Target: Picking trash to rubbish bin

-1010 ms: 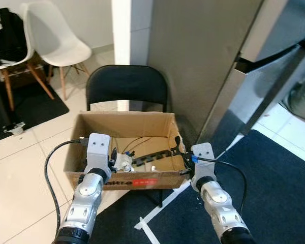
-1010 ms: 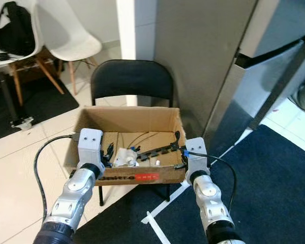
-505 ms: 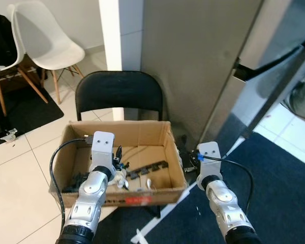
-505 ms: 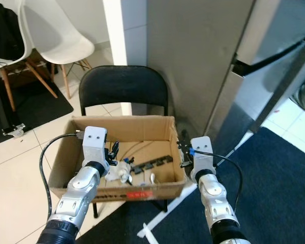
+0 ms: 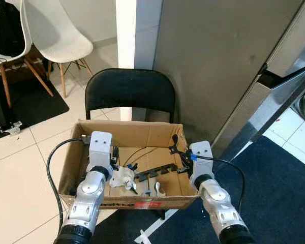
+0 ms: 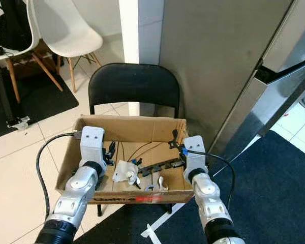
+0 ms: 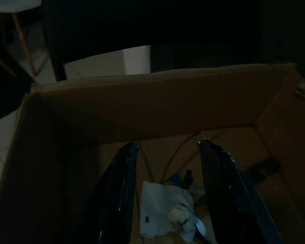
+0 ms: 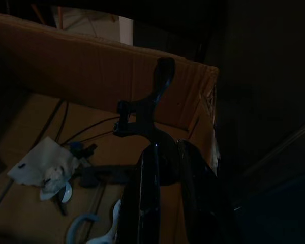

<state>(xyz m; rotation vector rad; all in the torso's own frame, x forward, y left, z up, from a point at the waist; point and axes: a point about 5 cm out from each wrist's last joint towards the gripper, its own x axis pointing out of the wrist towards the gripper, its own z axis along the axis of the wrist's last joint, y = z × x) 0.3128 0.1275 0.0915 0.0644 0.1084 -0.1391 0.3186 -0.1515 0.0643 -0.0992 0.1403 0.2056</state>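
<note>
Pale floor tiles and a dark mat frame a black folding chair (image 5: 129, 91) carrying an open cardboard box (image 5: 91, 133), the makeshift rubbish bin, with white chairs (image 5: 48, 28) behind it and a grey steel panel (image 5: 213, 61) rising alongside.

Half a second ago the right claw (image 6: 176, 143) hung outside the box's right wall; now it stands over the right edge of the box interior, its black fingers pressed together around a thin black piece of trash (image 8: 147, 104) that juts beyond the tips, as the right wrist view shows. The head camera has also swung, so part of the apparent shift is the viewpoint's own.

The left claw (image 7: 168, 173) is inside the box at its left side, fingers spread apart and holding nothing. A crumpled white tissue (image 5: 121, 178) lies on the box floor just ahead of and between those fingers, apparently already deposited. Beyond both claws, black cables (image 5: 142, 151) and a dark ridged strip (image 5: 155, 173) lie across the bottom, with small white scraps (image 6: 160, 184) nearer the front wall.

Judged from this, the black piece is now positioned over the bin but not yet let go; spreading the right fingers would likely drop it in. It may snag on the fingers or catch the wall.
</note>
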